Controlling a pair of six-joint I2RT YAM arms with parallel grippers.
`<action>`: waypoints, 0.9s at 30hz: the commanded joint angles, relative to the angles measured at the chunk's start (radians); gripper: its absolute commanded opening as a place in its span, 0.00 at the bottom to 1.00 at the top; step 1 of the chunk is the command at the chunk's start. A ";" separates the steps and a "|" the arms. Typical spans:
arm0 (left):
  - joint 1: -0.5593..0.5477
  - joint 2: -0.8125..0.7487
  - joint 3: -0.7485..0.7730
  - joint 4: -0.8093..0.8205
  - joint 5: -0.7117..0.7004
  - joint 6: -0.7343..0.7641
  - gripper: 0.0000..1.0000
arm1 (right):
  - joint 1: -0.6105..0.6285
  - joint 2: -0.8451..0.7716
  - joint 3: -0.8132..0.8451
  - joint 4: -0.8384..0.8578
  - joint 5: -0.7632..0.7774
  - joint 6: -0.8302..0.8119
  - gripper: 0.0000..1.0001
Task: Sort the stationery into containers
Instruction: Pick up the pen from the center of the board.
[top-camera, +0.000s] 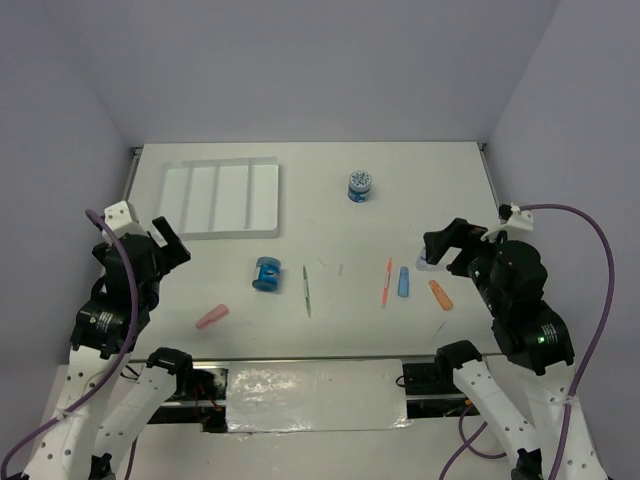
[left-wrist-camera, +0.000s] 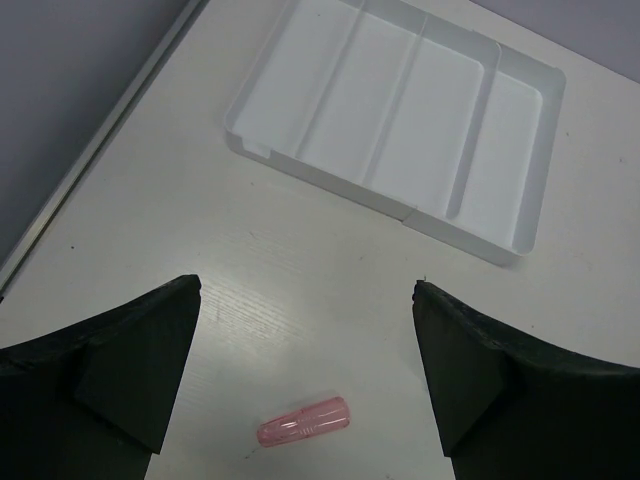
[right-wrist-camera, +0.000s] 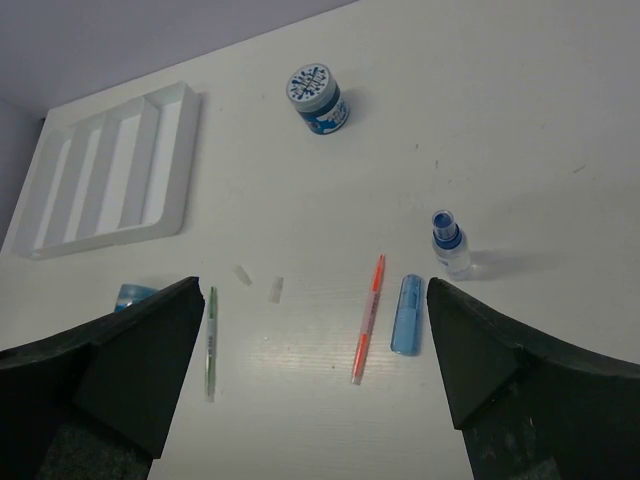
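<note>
1. Toward the far-left corner of the table (top-camera: 450, 200) lay the white tray (top-camera: 200, 197), its four long compartments bare; the stationery was scattered nearer the arms.
2. Both hands were spread wide and held nothing: the left gripper (left-wrist-camera: 305, 290) above the pink stub (left-wrist-camera: 304, 422), the right gripper (right-wrist-camera: 315, 287) above the orange pen (right-wrist-camera: 368, 317).
3. The thin, flat pens might slip out of a pinch, and the blue spool (top-camera: 266, 273) could roll if nudged.

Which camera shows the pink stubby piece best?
The left wrist view: the pink stubby piece lies close, large and unobstructed on the table. The top external view shows it only small; the right wrist view misses it.
</note>
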 joint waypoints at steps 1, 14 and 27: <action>0.001 -0.011 0.020 -0.003 -0.071 -0.042 0.99 | 0.008 0.000 0.031 0.000 0.037 0.024 1.00; 0.001 0.055 0.048 0.049 0.111 -0.022 0.99 | 0.008 0.063 -0.044 0.115 -0.180 0.118 1.00; -0.656 0.628 0.164 0.112 -0.107 -0.557 1.00 | 0.239 0.256 0.054 0.079 0.090 0.115 1.00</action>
